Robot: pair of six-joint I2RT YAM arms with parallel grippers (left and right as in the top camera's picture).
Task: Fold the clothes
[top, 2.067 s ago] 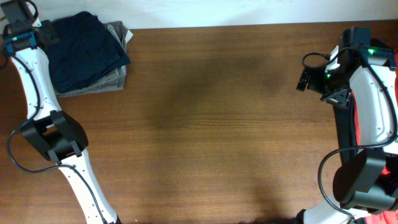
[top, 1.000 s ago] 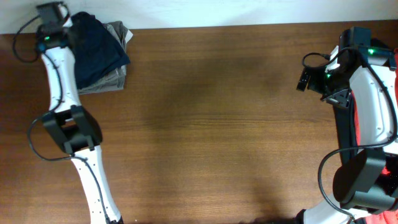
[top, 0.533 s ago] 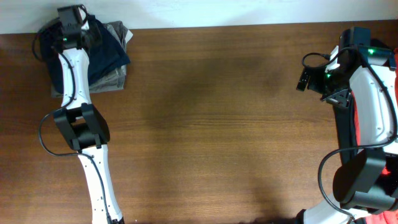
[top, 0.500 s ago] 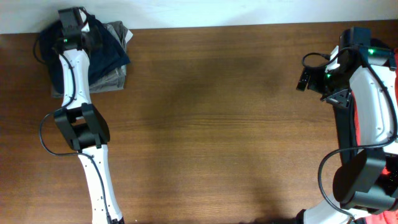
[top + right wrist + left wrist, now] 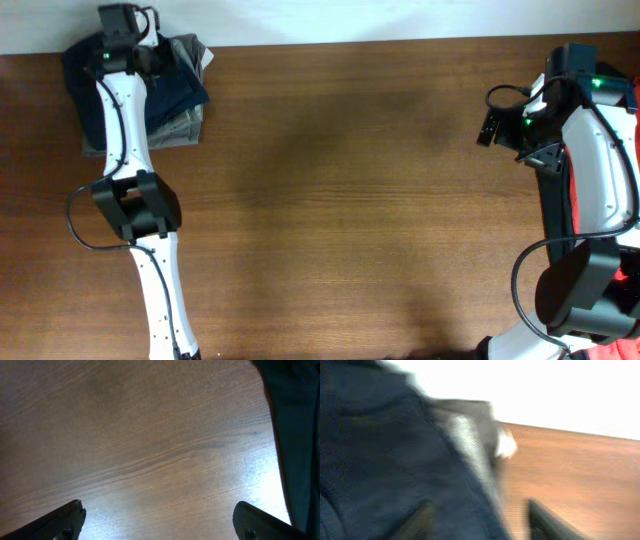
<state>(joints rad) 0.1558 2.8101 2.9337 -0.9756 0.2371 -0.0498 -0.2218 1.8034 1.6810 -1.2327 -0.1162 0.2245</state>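
At the near right edge a red T-shirt (image 5: 606, 352) shows, mostly hidden, and we judge it not yet folded. The right gripper (image 5: 157, 510) hangs over the bare desk (image 5: 360, 200), its jaws wide open and empty. In the far left corner the navy garment (image 5: 170, 85) lies folded on the grey-olive trousers (image 5: 190, 125). The left gripper (image 5: 480, 517) hovers there, its jaws seemingly apart in a blurred view. These two pieces look done.

Far-left corner of the table (image 5: 350, 200): a stack of two, the top garment (image 5: 178, 88) lying on the trousers (image 5: 188, 126), whose edge shows along the right and near sides. My left gripper (image 5: 480, 527) hangs over this stack. My right gripper (image 5: 157, 525) is over bare table at the far right; another garment (image 5: 573, 205) lies at the right edge, beside my arm.
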